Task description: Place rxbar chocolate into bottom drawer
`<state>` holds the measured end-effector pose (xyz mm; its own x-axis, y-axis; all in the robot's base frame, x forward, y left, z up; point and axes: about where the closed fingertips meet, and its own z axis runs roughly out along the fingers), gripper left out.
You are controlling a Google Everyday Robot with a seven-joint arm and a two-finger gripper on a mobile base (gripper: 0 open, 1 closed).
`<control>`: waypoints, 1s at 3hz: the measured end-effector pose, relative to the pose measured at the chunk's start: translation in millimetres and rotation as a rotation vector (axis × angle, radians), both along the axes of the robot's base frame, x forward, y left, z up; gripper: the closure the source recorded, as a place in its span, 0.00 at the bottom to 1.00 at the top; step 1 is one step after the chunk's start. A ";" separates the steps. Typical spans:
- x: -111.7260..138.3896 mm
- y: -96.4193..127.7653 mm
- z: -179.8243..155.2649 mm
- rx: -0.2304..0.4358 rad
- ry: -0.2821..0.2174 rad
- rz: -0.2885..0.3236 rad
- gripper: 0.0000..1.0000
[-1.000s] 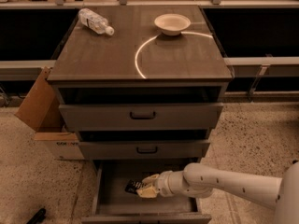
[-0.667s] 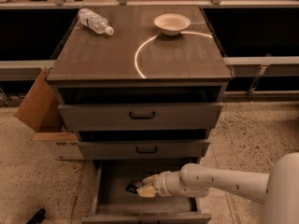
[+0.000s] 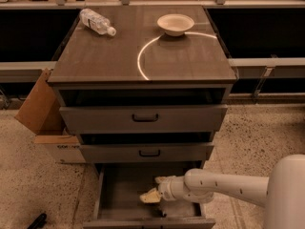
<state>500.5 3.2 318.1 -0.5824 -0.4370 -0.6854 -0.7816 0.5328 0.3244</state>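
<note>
The bottom drawer is pulled out, and its grey floor and side walls show. My gripper reaches into it from the right, low over the floor near the middle. It is open: one pale fingertip points toward the back and the other sits nearer the front, with nothing visible between them. The rxbar chocolate cannot be made out against the dark drawer floor.
The two upper drawers are slightly open above my arm. On the cabinet top lie a clear plastic bottle and a white bowl. A cardboard box stands at the cabinet's left, and a small dark object lies on the floor.
A dark bar showed at my fingertips in the earlier frames and no longer shows there. My fingers now stand further apart. The arm has stayed inside the drawer.
</note>
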 end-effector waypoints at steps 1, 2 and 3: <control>-0.7 -11.8 -2.8 -0.020 0.006 -0.022 0.00; -13.5 -42.7 4.5 -0.034 0.018 -0.049 0.00; -31.2 -79.1 14.8 -0.016 0.029 -0.074 0.00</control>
